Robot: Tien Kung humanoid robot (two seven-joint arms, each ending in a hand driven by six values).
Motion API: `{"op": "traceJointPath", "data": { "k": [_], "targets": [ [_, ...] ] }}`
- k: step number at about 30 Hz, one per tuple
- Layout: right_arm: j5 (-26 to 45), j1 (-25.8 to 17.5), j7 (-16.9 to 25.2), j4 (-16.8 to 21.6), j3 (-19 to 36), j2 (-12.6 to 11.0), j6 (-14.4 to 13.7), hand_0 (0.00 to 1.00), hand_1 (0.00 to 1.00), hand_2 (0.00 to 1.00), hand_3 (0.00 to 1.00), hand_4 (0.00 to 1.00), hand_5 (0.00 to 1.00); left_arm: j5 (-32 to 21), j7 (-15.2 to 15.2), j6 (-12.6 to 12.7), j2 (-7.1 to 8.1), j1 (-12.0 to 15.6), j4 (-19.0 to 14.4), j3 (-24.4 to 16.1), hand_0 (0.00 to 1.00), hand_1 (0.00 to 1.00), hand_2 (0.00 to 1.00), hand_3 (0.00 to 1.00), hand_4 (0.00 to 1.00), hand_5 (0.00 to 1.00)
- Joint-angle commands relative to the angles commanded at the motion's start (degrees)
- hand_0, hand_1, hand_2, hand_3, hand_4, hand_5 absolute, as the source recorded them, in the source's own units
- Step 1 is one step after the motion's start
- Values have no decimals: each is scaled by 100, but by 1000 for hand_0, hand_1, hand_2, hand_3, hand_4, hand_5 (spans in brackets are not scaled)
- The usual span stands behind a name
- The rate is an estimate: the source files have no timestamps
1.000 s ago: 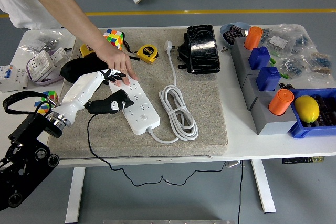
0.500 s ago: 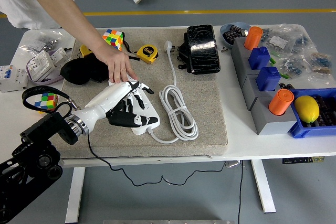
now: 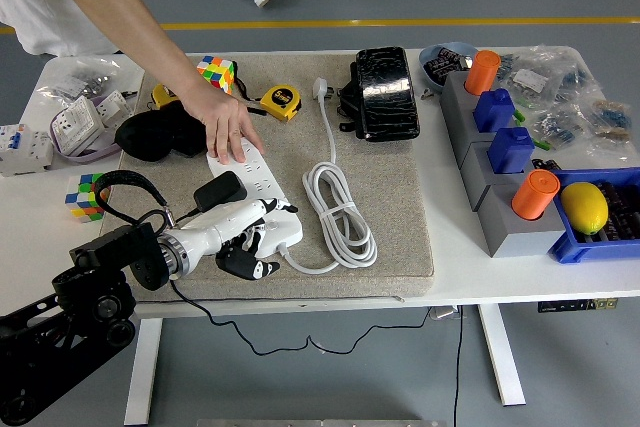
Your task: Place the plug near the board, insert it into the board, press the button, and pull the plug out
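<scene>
Over the board's near end: my left hand (image 3: 245, 237) | fingers curled down on the power strip (image 3: 258, 197), gripping nothing | plug (image 3: 219, 192) sits in the strip | person's hand (image 3: 228, 127) presses its far end.

Light was bright and even from overhead, shadows soft, whole shot pretty sharp, slight glare on the black case (image 3: 385, 92).

The plug (image 3: 220, 191) lies on the board (image 3: 256, 200), left of the coiled cable (image 3: 341, 215).
</scene>
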Motion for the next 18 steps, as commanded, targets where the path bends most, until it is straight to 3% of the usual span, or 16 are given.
{"op": "traceJointPath", "data": {
  "k": [18],
  "targets": [
    [-7,7,8,15,-18,-37,-7,559,646,614,530,901,439,128,167,-174,82,37,220,-19,59,90,160,871,788,2]
  ]
}}
